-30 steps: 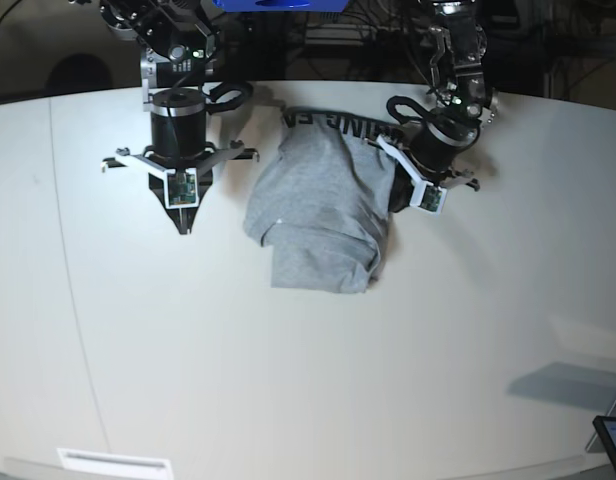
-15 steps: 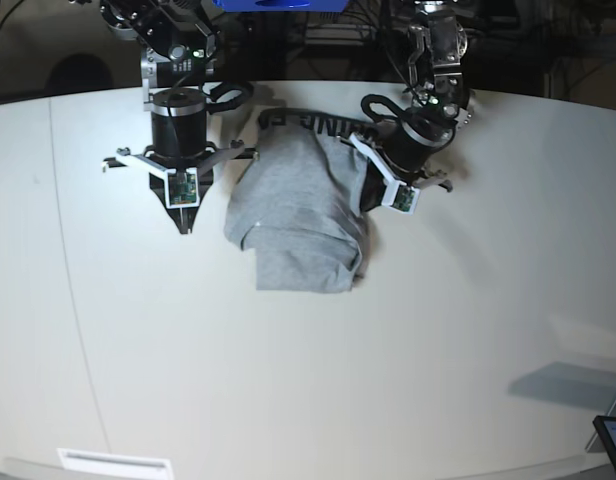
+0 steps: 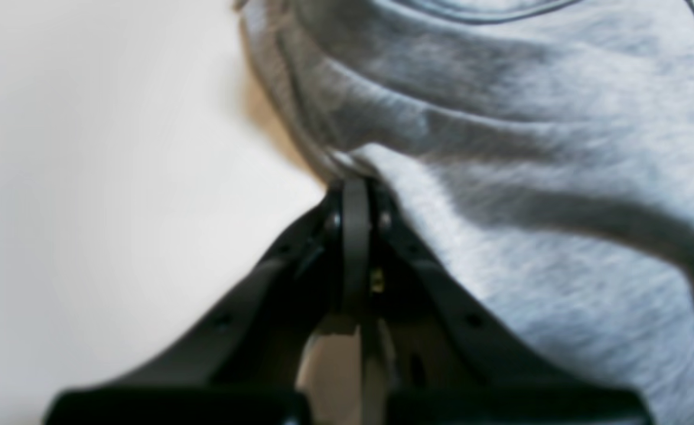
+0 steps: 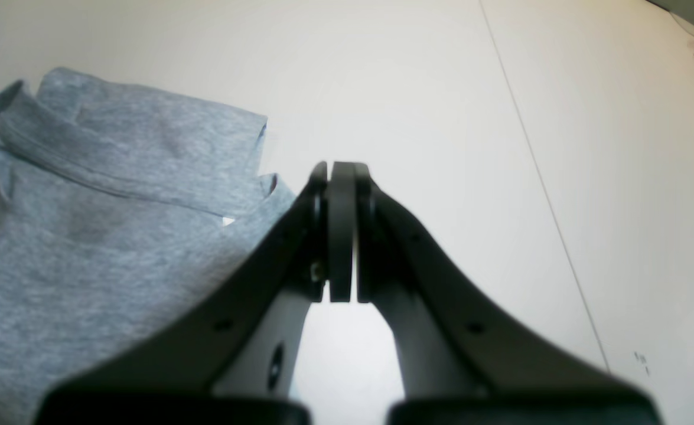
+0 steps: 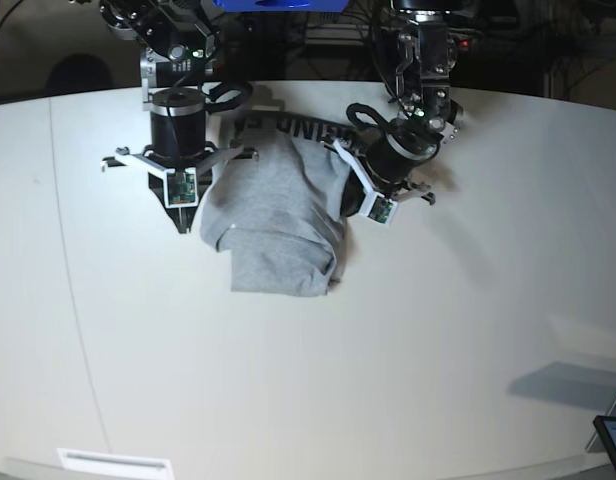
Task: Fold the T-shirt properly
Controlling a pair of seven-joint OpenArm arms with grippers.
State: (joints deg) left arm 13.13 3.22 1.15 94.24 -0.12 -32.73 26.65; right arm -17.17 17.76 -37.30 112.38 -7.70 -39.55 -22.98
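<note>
The heather-grey T-shirt (image 5: 278,225) lies folded and bunched on the white table, plain side up. A strip of black lettering (image 5: 288,127) shows along its far edge. My left gripper (image 5: 346,205) is at the shirt's right edge, shut on a fold of grey fabric (image 3: 382,118); in the left wrist view the left gripper (image 3: 355,184) pinches the cloth. My right gripper (image 5: 184,226) hangs just left of the shirt, shut and empty. In the right wrist view the right gripper (image 4: 341,171) has its jaws pressed together, with the shirt (image 4: 87,236) beside it.
The white table (image 5: 308,380) has a seam line running down its left part. A dark flat device (image 5: 613,440) sits at the front right corner. A white label (image 5: 113,462) lies at the front left edge. Dark equipment and cables stand behind the table.
My left gripper has dragged the shirt leftward in the base view, toward the right arm. The right arm has not moved.
</note>
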